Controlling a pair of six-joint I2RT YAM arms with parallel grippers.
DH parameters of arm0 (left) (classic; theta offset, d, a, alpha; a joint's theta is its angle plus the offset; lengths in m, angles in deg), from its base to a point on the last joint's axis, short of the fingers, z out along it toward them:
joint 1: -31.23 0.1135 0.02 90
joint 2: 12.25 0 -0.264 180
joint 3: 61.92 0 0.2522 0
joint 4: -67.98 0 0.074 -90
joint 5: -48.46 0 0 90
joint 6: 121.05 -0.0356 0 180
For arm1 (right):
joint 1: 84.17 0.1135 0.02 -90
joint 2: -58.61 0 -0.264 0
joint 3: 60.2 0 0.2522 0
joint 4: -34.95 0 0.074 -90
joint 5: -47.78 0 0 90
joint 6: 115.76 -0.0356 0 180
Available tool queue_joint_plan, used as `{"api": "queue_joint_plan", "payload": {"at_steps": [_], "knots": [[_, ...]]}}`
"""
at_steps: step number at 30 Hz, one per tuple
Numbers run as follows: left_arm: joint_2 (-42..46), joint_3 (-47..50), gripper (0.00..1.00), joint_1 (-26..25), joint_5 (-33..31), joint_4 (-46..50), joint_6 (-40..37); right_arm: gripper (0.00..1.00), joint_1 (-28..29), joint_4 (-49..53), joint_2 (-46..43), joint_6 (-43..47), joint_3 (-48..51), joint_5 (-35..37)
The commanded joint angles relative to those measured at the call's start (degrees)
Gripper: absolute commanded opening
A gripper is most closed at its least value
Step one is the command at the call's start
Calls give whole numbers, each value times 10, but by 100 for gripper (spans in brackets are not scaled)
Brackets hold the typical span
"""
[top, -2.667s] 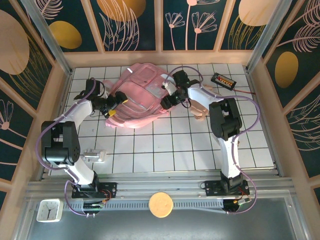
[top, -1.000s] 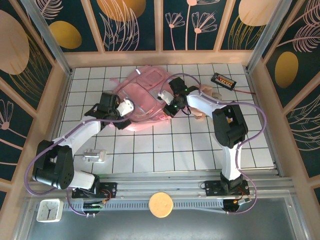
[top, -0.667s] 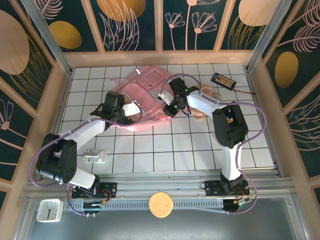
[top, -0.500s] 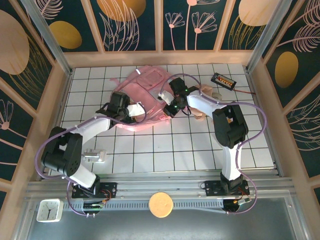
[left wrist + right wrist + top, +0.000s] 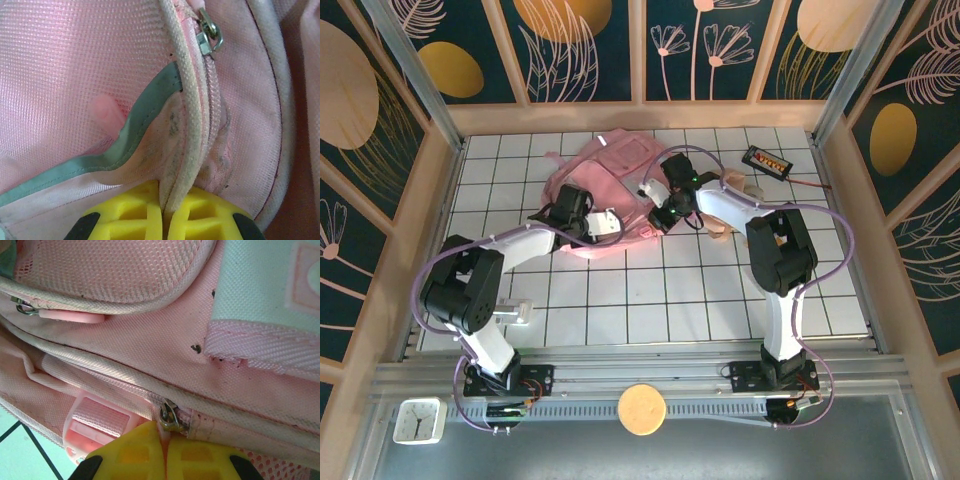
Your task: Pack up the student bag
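Note:
The student bag [image 5: 610, 165], a soft pink backpack, lies flat at the back middle of the tiled table. My left gripper [image 5: 618, 230] sits at the bag's near edge. In the left wrist view the left gripper [image 5: 167, 215] is shut on the pale piped seam [image 5: 192, 115] beside a closed zipper, whose metal slider [image 5: 210, 37] lies farther along. My right gripper [image 5: 663, 213] is at the bag's right side. In the right wrist view the right gripper [image 5: 164, 450] is shut on the pull of a zipper slider [image 5: 170, 416], next to a pink strap buckle [image 5: 95, 425].
A small pinkish-beige pouch [image 5: 722, 226] lies just right of the bag, under the right arm. A black device with coloured buttons [image 5: 767, 160] sits at the back right. A small silver object [image 5: 510, 312] lies by the left arm, near the front left.
My left gripper slid right along the bag's near edge and closed on the piped seam. The right gripper shifted a little and closed on the zipper pull.

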Motion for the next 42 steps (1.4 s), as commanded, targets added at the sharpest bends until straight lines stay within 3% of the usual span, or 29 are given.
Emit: {"api": "queue_joint_plan", "payload": {"at_steps": [1,6,12,16,20,25,30,32,38,41,42], "knots": [[-11,-55,0,-8,41,26,52,0,7,10,-25,-7,-5,-10],[-8,-126,0,-9,6,96,133,0,8,51,-42,-28,-23,28],[-9,-147,0,-29,-72,109,197,0,32,82,-90,-26,-10,30],[-24,-201,0,-30,-94,148,282,0,53,92,-99,-25,-4,-13],[-4,-201,0,-30,-98,121,332,0,59,79,-86,-56,-6,-48],[58,-177,0,-30,-60,101,324,0,34,20,-91,-107,15,-96],[92,-148,0,-30,9,95,316,20,15,-59,-89,-166,36,-150],[99,-138,0,-30,29,94,313,21,14,-75,-83,-177,33,-158],[109,-121,0,-30,29,96,303,18,15,-82,-72,-194,37,-162],[114,-118,0,-30,26,95,300,0,14,-75,-72,-196,40,-150],[111,-123,0,-30,21,99,304,0,15,-67,-71,-194,37,-143]]}}
